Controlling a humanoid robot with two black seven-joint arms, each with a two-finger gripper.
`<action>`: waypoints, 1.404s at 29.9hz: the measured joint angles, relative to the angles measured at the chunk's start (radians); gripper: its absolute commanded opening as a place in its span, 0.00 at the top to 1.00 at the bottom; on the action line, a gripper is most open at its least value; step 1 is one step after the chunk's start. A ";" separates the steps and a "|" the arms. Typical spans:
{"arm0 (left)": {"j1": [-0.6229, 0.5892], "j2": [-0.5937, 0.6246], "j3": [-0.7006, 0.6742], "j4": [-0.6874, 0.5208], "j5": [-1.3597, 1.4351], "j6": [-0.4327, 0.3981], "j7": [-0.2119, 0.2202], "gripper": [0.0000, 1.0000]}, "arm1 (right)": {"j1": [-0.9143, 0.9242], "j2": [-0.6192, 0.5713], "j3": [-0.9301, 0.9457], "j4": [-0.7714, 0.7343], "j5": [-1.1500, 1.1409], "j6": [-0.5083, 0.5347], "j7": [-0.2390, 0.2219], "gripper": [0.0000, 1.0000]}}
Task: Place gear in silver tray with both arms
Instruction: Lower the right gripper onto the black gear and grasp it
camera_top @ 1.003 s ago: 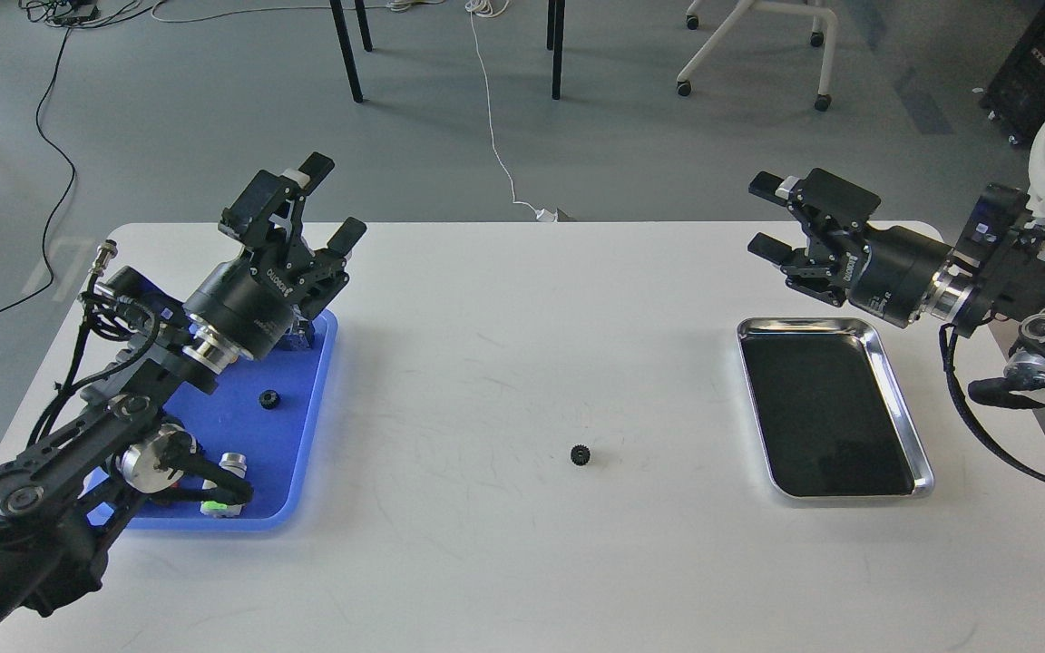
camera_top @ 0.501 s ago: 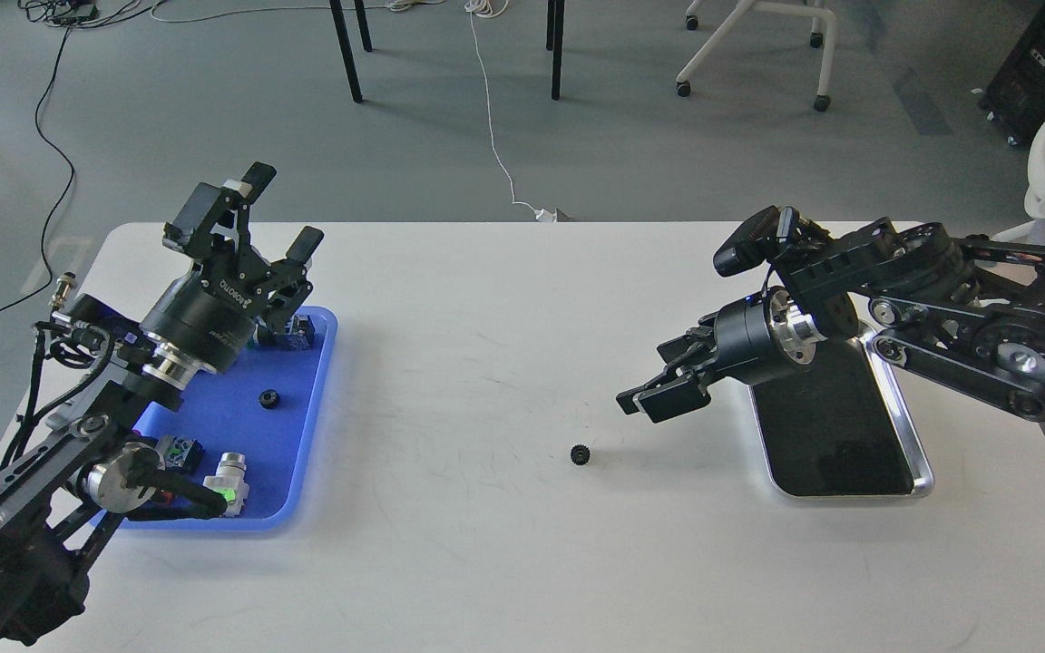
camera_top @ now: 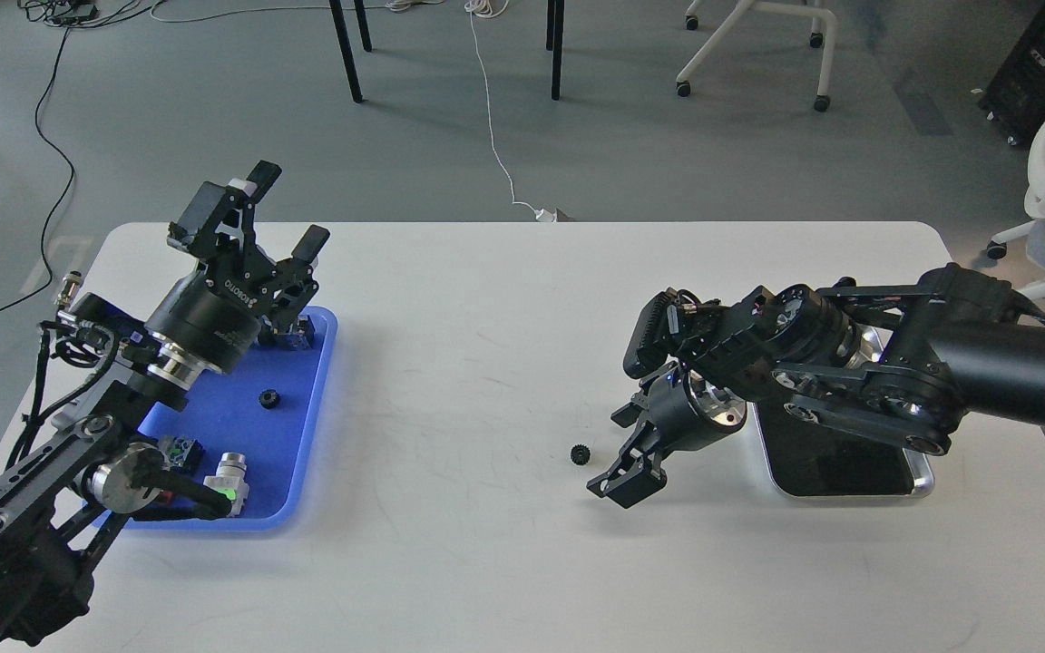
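- You are at the reach-for-pickup step: the right gripper [camera_top: 620,453] hangs low over the white table [camera_top: 486,562], just beside the gear [camera_top: 581,454], jaws spread apart and holding nothing.
- Next, you need to bring those open jaws either side of the gear, close on it, then carry it right to the silver tray [camera_top: 917,476], which the right arm partly hides.
- The gear looks small, black and toothed, lying flat on bare table, apart from the tray.
- The left gripper [camera_top: 282,218] hovers over the blue tray [camera_top: 305,453], jaws wide and empty.
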 measured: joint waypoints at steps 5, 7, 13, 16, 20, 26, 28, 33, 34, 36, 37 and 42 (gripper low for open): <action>0.008 0.000 0.000 -0.014 0.000 0.002 0.000 0.02 | 0.000 0.064 -0.025 -0.060 0.000 -0.041 0.000 0.08; 0.010 0.000 0.000 -0.015 0.000 0.003 0.000 0.02 | 0.002 0.084 -0.039 -0.074 0.000 -0.043 0.000 0.15; 0.014 0.002 0.000 -0.023 0.000 0.003 0.000 0.02 | 0.006 0.120 -0.069 -0.110 0.000 -0.046 0.000 0.27; 0.015 0.003 0.000 -0.023 0.001 0.003 0.000 0.02 | 0.016 0.129 -0.071 -0.119 0.000 -0.046 0.000 0.30; 0.015 0.002 0.000 -0.023 0.001 0.000 0.000 0.02 | 0.020 0.142 -0.075 -0.131 0.000 -0.051 0.000 0.36; 0.015 0.002 0.000 -0.023 0.000 -0.002 0.000 0.02 | 0.021 0.153 -0.078 -0.136 0.000 -0.057 0.000 0.49; 0.015 0.002 0.000 -0.023 0.000 -0.001 0.000 0.02 | 0.023 0.154 -0.082 -0.136 0.000 -0.057 0.000 0.50; 0.015 0.003 -0.001 -0.023 0.000 -0.001 0.000 0.02 | 0.030 0.154 -0.096 -0.136 0.000 -0.057 0.000 0.50; 0.015 0.003 -0.001 -0.023 0.000 -0.001 0.000 0.02 | 0.031 0.154 -0.097 -0.136 0.000 -0.057 0.000 0.51; 0.015 0.002 -0.001 -0.023 0.000 -0.002 0.000 0.02 | 0.031 0.153 -0.098 -0.136 0.000 -0.057 0.000 0.55; 0.015 0.001 -0.001 -0.023 0.000 -0.002 0.000 0.02 | 0.032 0.153 -0.098 -0.136 0.000 -0.057 0.000 0.57; 0.015 0.000 -0.001 -0.023 0.000 -0.003 0.000 0.02 | 0.032 0.153 -0.099 -0.136 0.000 -0.057 0.000 0.70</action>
